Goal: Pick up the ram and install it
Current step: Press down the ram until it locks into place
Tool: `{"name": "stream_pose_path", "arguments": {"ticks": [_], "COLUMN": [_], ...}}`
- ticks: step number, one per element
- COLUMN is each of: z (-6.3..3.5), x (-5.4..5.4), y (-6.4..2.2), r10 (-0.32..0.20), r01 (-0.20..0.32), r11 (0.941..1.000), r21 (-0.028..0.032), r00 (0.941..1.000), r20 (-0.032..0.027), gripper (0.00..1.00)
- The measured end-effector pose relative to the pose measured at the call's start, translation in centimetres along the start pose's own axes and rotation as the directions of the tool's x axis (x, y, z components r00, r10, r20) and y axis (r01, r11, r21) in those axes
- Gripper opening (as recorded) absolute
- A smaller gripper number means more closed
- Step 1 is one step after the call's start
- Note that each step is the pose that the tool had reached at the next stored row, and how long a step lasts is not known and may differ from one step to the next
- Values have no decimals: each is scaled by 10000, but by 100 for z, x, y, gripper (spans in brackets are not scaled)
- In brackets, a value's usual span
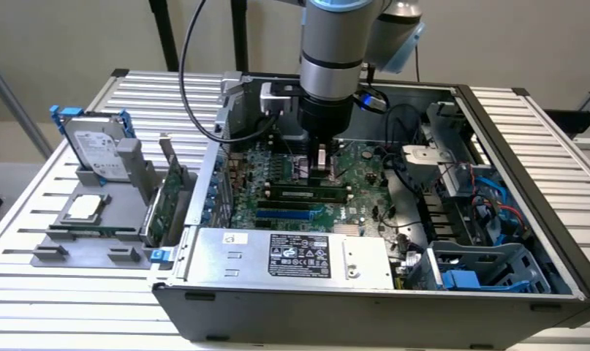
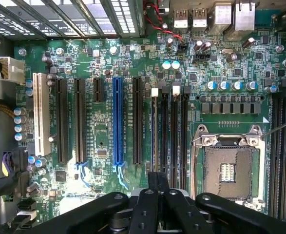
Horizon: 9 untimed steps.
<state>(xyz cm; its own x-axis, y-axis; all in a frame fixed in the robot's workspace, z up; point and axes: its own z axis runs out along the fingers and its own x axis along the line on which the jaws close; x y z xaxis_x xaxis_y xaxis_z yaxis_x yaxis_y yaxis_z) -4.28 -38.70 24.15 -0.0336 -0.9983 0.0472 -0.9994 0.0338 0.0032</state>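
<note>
Your gripper (image 2: 160,179), closed to a narrow tip with nothing visible between, sits close by the middle of the ram (image 1: 305,193), which stands in its slot, long axis running along the table's (image 1: 55,314) near edge in the exterior view.

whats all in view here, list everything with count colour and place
computer case: 1, dark with silver panel, on the slatted table
slatted table: 1, whitish, under everything
motherboard: 1, green, inside the case
blue slot: 1, blue, between black slots
cpu socket: 1, silver frame, on the motherboard
hard drive: 1, silver with blue rails, in the grey fixture
grey fixture: 1, grey, exterior view's left
arm: 1, grey and black, over the case
tool: 1, black, above the motherboard
</note>
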Motion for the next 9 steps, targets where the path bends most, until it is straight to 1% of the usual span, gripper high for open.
{"name": "stream_pose_path", "arguments": {"ticks": [9], "z": [91], "x": [-13], "y": [19], "r10": [-1], "r01": [1], "r11": [10000], "r21": [0], "r00": [10000], "r20": [-1], "gripper": [0]}}
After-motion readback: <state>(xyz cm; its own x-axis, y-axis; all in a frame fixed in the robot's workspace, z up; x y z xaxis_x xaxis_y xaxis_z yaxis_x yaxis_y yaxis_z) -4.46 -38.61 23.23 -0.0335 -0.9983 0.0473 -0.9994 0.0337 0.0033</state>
